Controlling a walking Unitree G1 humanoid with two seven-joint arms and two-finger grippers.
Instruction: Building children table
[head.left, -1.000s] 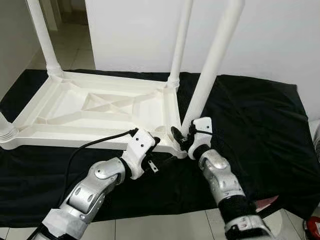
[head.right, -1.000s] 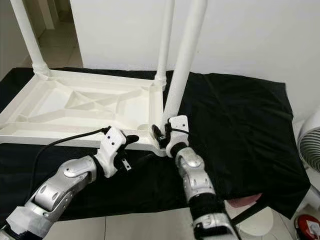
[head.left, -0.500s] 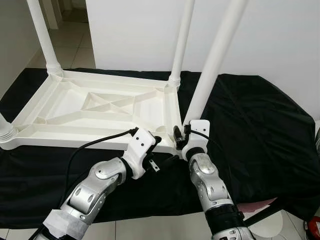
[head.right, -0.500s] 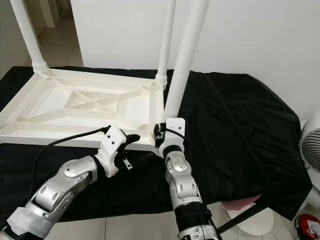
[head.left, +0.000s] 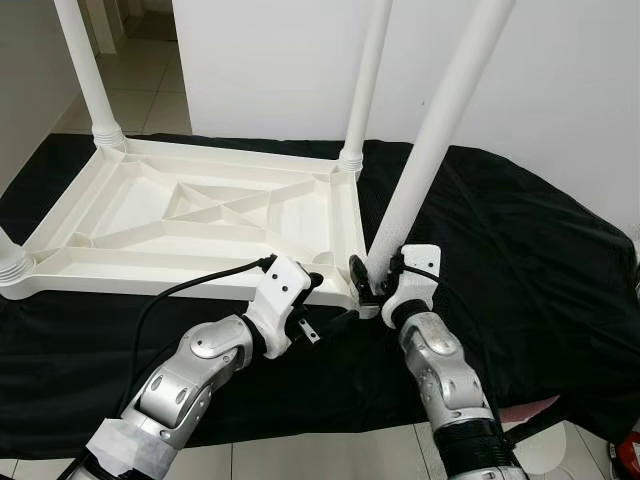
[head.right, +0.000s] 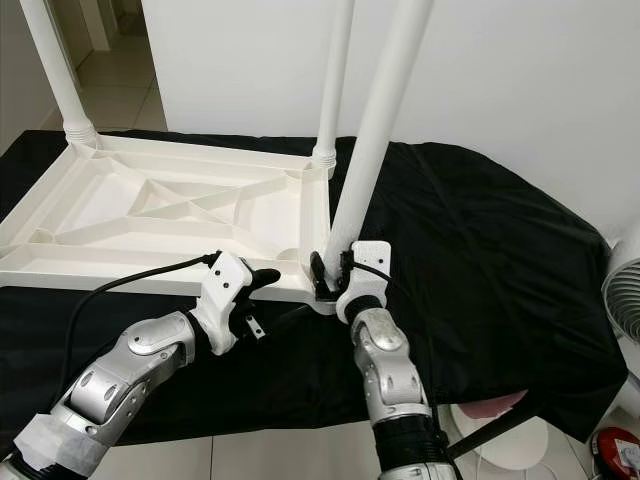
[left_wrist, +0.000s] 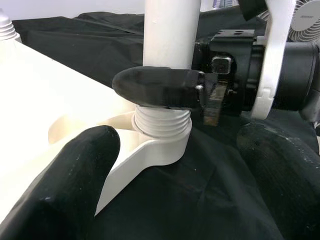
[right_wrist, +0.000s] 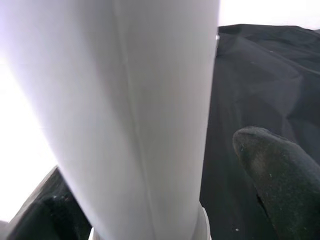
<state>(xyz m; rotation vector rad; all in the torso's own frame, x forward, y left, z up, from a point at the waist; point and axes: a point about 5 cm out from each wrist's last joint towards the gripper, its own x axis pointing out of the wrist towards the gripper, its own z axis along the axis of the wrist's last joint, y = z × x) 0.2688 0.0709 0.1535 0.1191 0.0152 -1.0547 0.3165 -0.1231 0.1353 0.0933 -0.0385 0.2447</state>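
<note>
Right gripper (head.left: 372, 283): its fingers (left_wrist: 155, 87) are closing around the base of the near leg (head.left: 436, 140), one black finger wrapping the white tube just above its ribbed collar and the other lying on the far side of the tube in the right wrist view. The leg is sitting in the near corner socket (left_wrist: 161, 145) of the upturned table (head.left: 200, 215) and is leaning away from the table rather than standing straight.

Left gripper (head.left: 318, 300): its fingers (left_wrist: 75, 170) are spread apart, one resting against the white rim of the table beside the same corner socket, the other hanging over the black cloth (head.left: 520, 260) on the outer side of the socket. They are pinching nothing. A black cable (head.left: 175, 295) is running from the left wrist back along the near edge of the table.

The table is lying top-down on the black cloth, its ribbed underside facing up. A second leg (head.left: 365, 85) is standing upright in the far corner socket on the same side as the gripped leg. A third leg (head.left: 88, 75) is standing in the far corner on the opposite side, and the ribbed base of a fourth (head.left: 12, 262) is showing at the near corner on that side. A white wall (head.left: 280, 60) is rising just behind the table, and a pale tiled floor (head.left: 330, 455) is lying under the near edge of the cloth.
</note>
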